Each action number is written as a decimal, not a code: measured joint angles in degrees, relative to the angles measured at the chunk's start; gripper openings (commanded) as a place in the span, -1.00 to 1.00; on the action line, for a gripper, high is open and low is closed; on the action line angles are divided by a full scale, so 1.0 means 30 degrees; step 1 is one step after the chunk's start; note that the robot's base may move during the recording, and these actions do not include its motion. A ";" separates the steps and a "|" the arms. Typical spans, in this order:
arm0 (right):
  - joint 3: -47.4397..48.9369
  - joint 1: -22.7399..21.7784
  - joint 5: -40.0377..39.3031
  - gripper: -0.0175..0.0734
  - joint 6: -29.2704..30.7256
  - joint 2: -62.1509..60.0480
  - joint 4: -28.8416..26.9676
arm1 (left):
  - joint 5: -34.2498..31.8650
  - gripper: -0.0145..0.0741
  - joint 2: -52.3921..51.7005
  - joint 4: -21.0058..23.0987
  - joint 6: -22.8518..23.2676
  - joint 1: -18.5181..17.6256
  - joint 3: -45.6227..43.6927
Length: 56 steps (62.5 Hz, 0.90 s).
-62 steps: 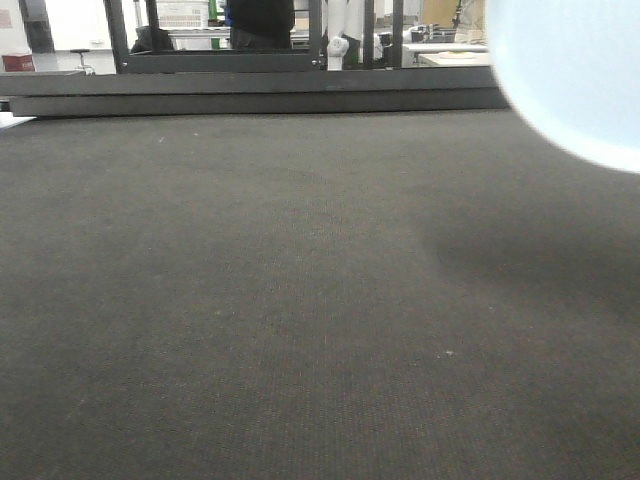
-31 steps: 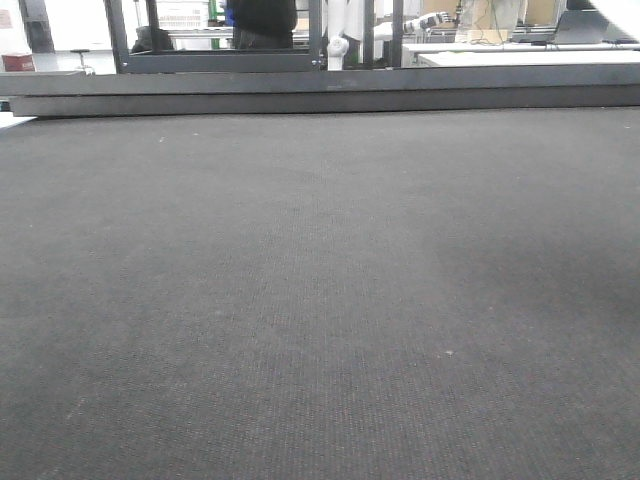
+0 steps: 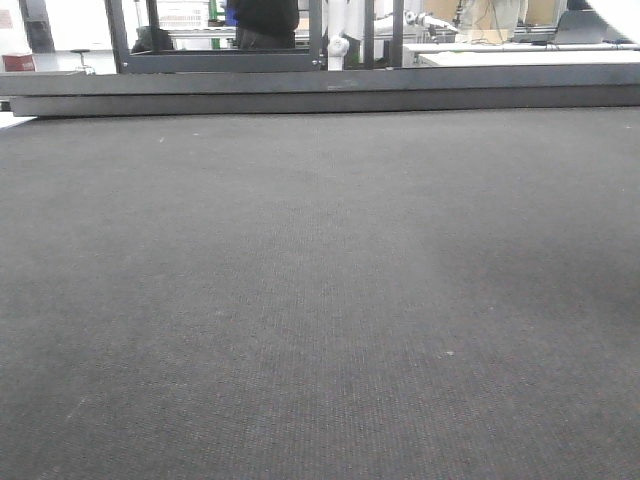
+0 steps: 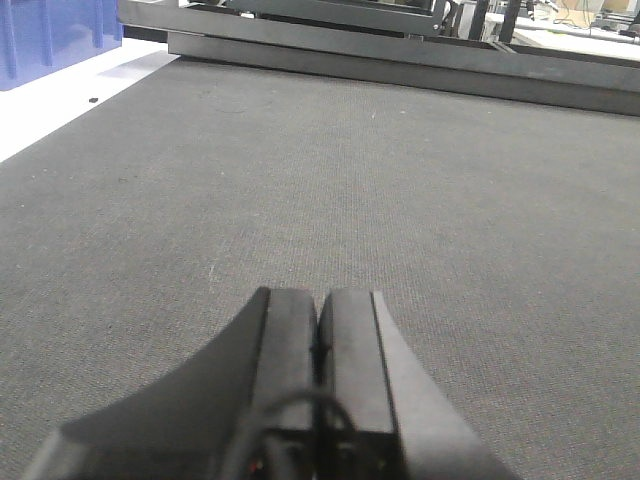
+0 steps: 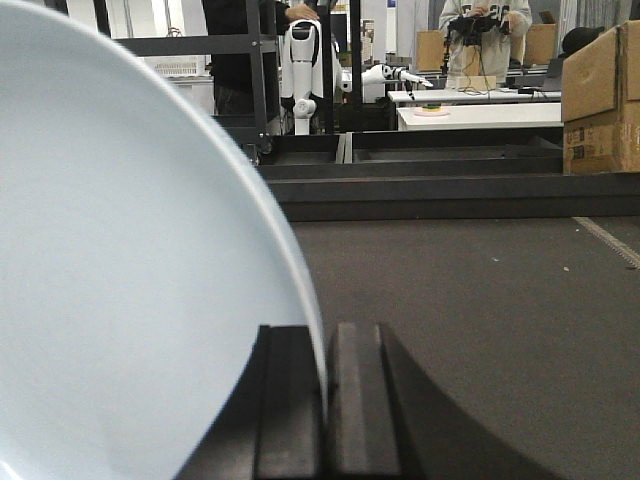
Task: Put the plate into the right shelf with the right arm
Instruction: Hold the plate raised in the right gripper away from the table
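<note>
The plate [image 5: 130,260] is white and glossy, and it stands on edge across the left half of the right wrist view. My right gripper [image 5: 326,345] is shut on its rim, one black finger on each side. It hangs above a dark grey mat [image 5: 480,300]. In the front view only a white sliver of the plate [image 3: 622,6] shows at the top right corner. My left gripper [image 4: 318,310] is shut with nothing in it, low over the same mat. The right shelf is out of view.
A dark raised ledge [image 3: 300,95] runs along the mat's far edge. A blue bin [image 4: 45,40] stands off the mat's left side on a white surface [image 4: 60,100]. Cardboard boxes [image 5: 600,90] sit far right. A person [image 5: 485,40] and a white robot [image 5: 300,60] are behind.
A second ago the plate filled the front view's upper right corner. It has since moved up and to the right, leaving only a sliver. Nothing else in that view has moved.
</note>
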State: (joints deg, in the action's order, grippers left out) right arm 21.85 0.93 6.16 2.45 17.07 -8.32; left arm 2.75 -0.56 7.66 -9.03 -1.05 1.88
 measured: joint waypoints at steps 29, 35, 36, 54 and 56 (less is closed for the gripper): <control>0.0000 0.0000 0.0000 -0.50 0.0000 0.0000 0.0000 | 0.0000 -0.96 0.0000 0.0000 0.0000 0.0000 0.0000; 0.0000 0.0000 0.0000 -0.50 0.0000 0.0000 0.0000 | 0.0000 -0.96 0.0000 0.0000 0.0000 0.0000 0.0000; 0.0000 0.0000 0.0000 -0.50 0.0000 0.0000 0.0000 | 0.0000 -0.96 0.0000 0.0000 0.0000 0.0000 0.0000; 0.0000 0.0000 0.0000 -0.50 0.0000 0.0000 0.0000 | 0.0000 -0.96 0.0000 0.0000 0.0000 0.0000 0.0000; 0.0000 0.0000 0.0000 -0.50 0.0000 0.0000 0.0000 | 0.0000 -0.96 0.0000 0.0000 0.0000 0.0000 0.0000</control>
State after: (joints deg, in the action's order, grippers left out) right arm 21.85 0.93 6.16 2.45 17.07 -8.32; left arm 2.75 -0.56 7.66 -9.03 -1.05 1.88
